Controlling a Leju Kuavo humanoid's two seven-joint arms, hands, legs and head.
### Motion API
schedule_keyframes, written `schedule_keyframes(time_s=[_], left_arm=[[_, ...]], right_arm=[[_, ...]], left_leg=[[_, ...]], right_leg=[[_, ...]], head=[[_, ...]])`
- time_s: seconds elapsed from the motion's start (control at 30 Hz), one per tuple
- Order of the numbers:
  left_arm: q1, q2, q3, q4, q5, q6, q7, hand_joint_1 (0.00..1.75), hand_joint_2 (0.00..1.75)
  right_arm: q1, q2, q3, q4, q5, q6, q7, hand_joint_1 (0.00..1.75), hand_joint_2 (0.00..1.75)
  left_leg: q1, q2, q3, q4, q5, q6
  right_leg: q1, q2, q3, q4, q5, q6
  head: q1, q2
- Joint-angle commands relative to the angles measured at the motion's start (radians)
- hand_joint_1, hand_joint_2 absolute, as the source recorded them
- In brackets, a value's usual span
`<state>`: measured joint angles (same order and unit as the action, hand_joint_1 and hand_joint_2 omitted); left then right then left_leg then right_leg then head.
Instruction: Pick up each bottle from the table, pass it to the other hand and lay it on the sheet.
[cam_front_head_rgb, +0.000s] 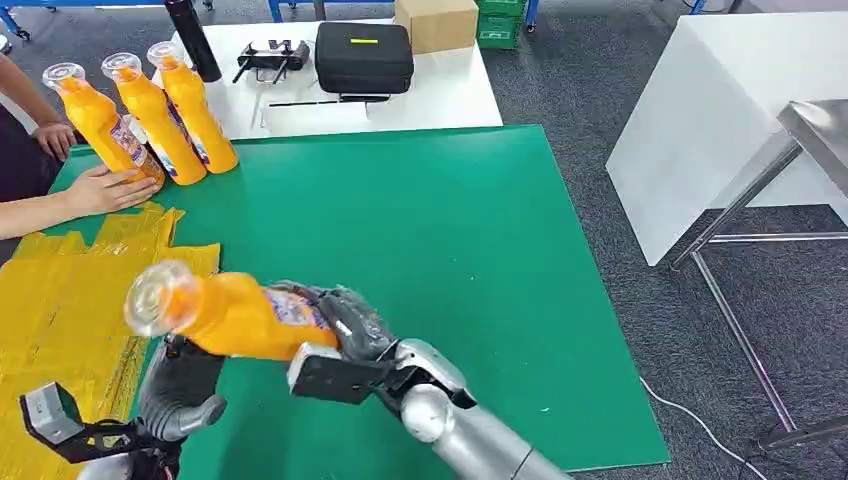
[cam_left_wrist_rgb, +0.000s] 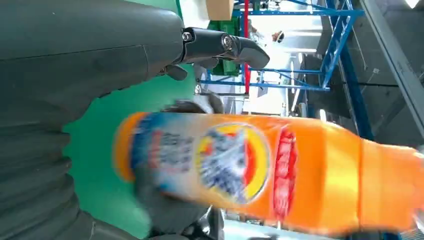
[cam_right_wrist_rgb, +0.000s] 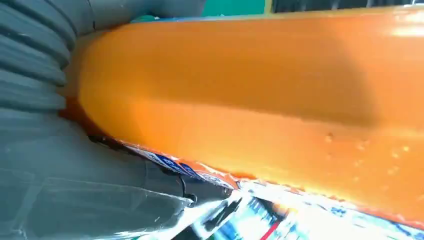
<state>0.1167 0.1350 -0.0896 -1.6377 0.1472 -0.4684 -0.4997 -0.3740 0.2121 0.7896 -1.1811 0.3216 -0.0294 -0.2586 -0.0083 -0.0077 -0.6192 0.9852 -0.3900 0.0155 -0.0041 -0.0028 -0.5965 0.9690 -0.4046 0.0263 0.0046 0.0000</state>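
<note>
Glossy plastic and crinkled film over a matt green bench.

The held bottle (cam_front_head_rgb: 235, 315) is gleaming as smooth orange plastic with a clear cap and a shiny printed label; the right hand (cam_front_head_rgb: 350, 325) gripping it is looking like dull grey plastic. The yellow sheet (cam_front_head_rgb: 60, 300) is lying wrinkled and thin, like plastic film. The bench (cam_front_head_rgb: 450, 260) cover is showing flat, matt green, and the black case (cam_front_head_rgb: 363, 57) is looking like woven fabric.

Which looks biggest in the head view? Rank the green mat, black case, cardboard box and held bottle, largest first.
1. Green mat.
2. Held bottle, though nearness to the camera inflates it.
3. Black case.
4. Cardboard box, cut off by the frame edge, so unsure.
</note>
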Motion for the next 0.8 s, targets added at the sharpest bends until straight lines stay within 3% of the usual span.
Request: schedule_keyframes(time_s=[0.03,0.67,0.8], left_arm=[[-0.002,-0.017,0.01,-0.014,-0.016,0.002,0.014,0.0,1.75],[-0.032,-0.016,-0.005,0.01,-0.013,0.002,0.02,0.0,1.75],[-0.07,-0.012,-0.02,0.044,-0.016,0.001,0.021,0.0,1.75]], right_arm=[[0.008,-0.046,-0.106,-0.049,-0.006,0.012,-0.004,1.75,1.75],[-0.029,-0.013,-0.057,0.036,0.024,0.033,0.004,1.75,1.75],[-0.065,0.027,0.011,0.131,0.052,0.066,0.025,1.75,1.75]], left_leg=[[0.0,-0.001,0.002,0.0,-0.001,-0.001],[0.001,0.0,0.004,0.001,-0.002,-0.002],[0.001,0.0,0.005,0.001,-0.002,-0.003]], right_leg=[[0.0,-0.001,0.003,0.0,-0.001,0.0],[0.001,0.0,0.004,0.0,-0.002,0.0],[0.001,0.0,0.006,0.001,-0.002,-0.001]], head=[[0.0,0.0],[0.0,0.0],[0.0,0.0]])
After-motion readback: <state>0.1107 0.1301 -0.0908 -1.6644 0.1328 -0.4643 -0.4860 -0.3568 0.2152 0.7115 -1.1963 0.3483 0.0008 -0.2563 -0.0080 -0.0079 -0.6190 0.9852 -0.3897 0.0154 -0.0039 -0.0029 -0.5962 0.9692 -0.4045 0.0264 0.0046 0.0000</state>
